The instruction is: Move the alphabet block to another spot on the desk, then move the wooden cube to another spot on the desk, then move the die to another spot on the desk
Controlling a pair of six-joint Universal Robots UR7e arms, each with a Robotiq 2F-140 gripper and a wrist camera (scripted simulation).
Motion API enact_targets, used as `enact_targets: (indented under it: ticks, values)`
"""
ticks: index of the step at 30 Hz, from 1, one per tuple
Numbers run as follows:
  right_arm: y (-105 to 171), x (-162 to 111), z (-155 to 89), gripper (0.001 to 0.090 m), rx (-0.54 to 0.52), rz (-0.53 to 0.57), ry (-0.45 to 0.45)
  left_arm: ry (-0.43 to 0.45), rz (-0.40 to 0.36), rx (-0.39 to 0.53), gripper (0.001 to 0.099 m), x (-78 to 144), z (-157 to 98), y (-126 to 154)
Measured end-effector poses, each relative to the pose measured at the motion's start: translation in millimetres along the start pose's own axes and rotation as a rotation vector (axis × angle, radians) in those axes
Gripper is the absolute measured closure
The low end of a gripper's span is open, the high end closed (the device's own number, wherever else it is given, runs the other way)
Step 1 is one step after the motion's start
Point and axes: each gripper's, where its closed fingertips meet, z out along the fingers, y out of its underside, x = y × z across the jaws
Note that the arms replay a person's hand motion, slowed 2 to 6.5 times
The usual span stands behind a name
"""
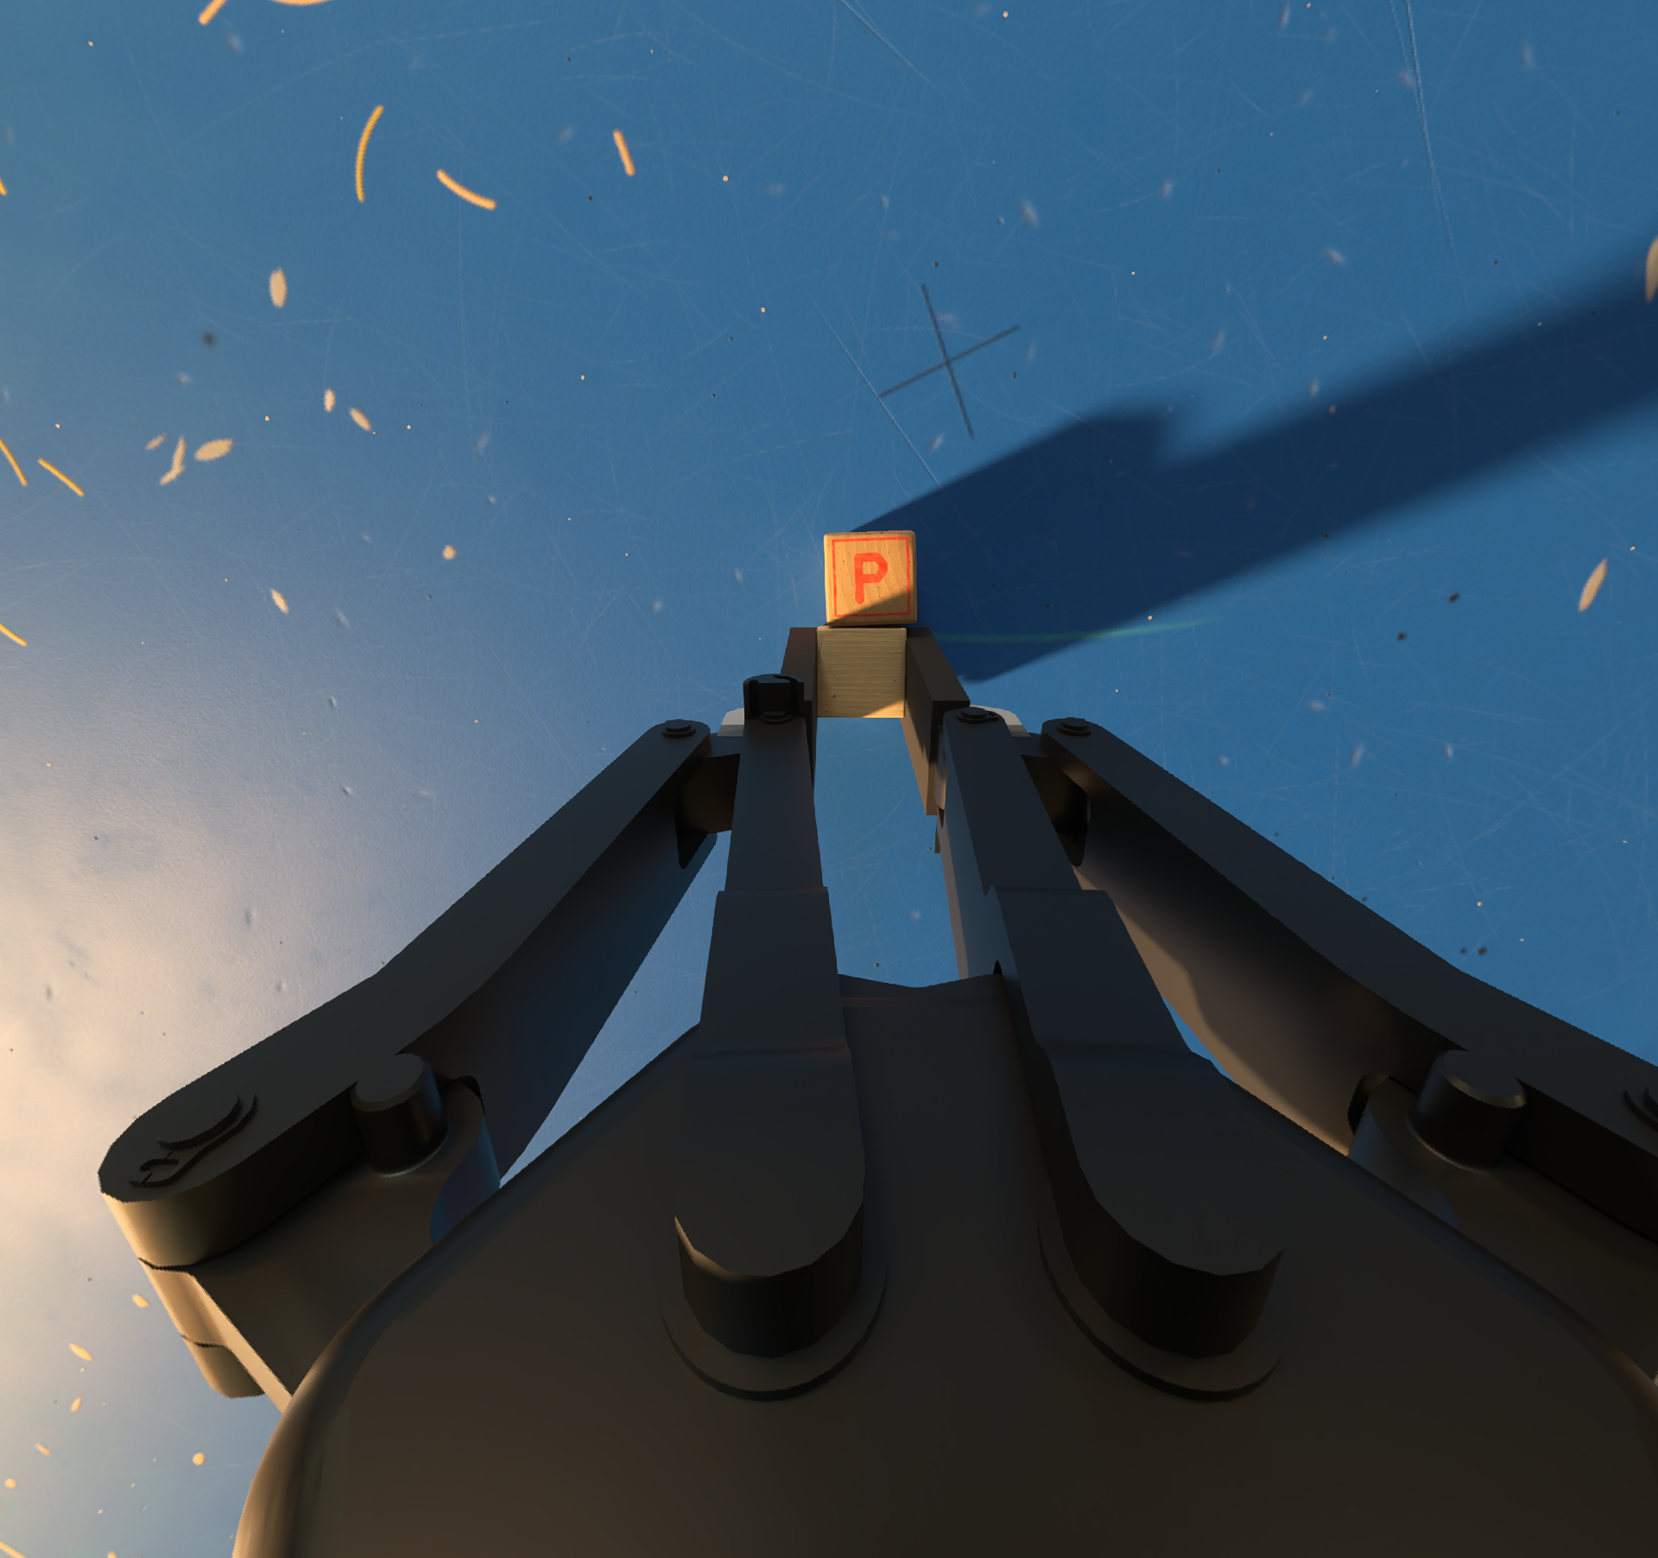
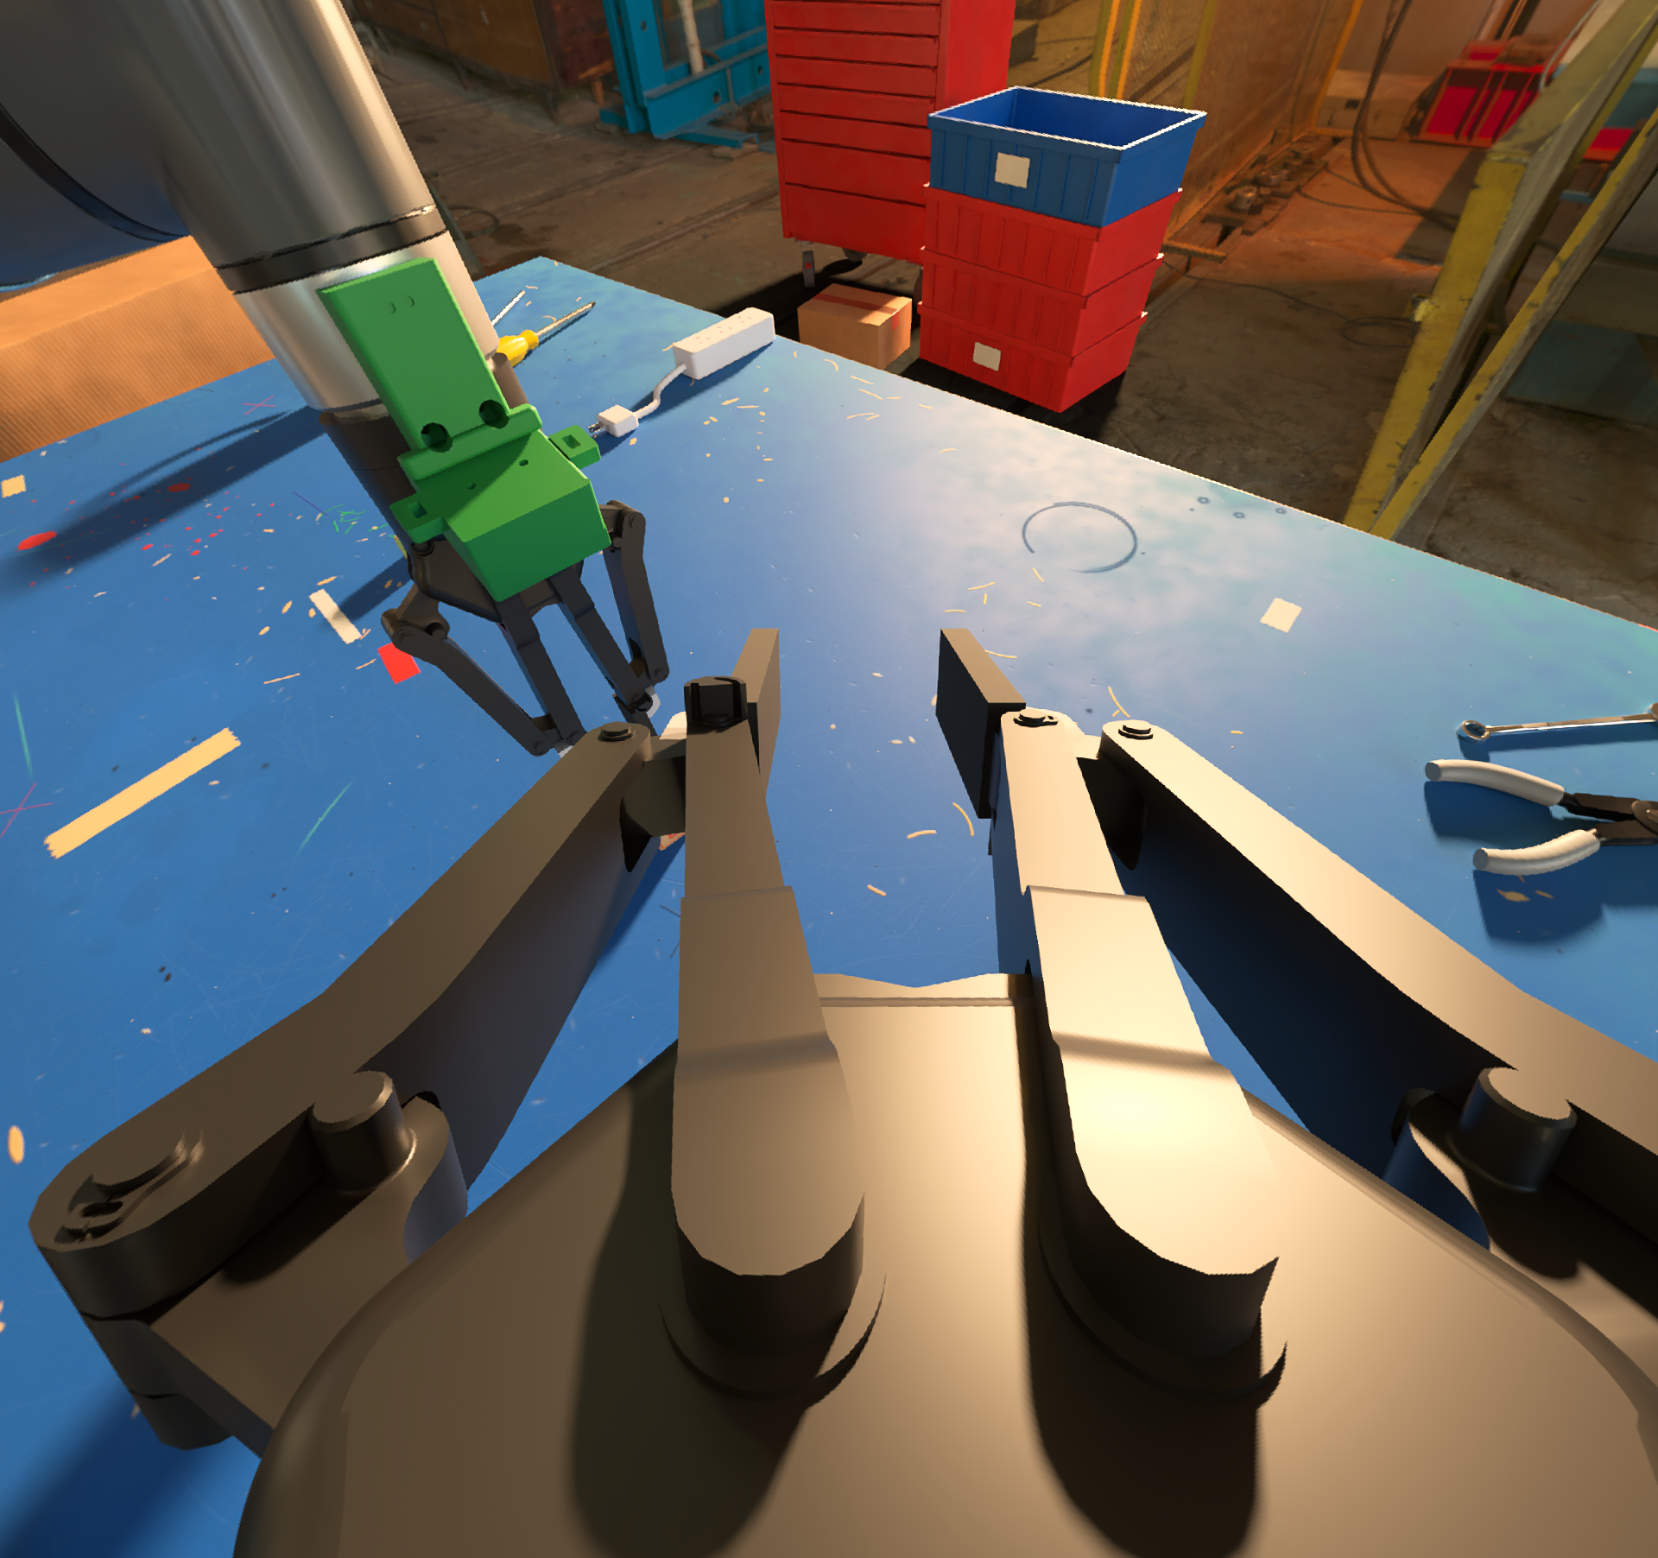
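Your left gripper (image 1: 859, 671) has its fingers clamped on the wooden cube (image 1: 859, 673) just beside the alphabet block (image 1: 868, 577) on the bench (image 1: 449, 707), so step two looks underway, while your right gripper (image 2: 857, 689) waits with fingers apart and the die is out of sight.

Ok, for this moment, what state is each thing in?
left hand: shut on the wooden cube
wooden cube: gripped between the fingers
alphabet block: on the desk, just past the cube, untouched
right hand: open, empty
pliers: handles spread, lying on the desk
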Motion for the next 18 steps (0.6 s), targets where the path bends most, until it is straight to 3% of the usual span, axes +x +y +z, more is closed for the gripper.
enact_targets:
  ticks: [12,18]
  values:
    - [0.4,1.2,0.9,0.043,0.002,0.004,-0.003,-0.014,0.01,-0.005,0.0746,-0.2,1.6,0.3]
    - [1.0,1.9,1.2,0.043,0.0,0.007,-0.003,-0.026,0.011,-0.01,0.0671,-2.3,3.1,2.2]
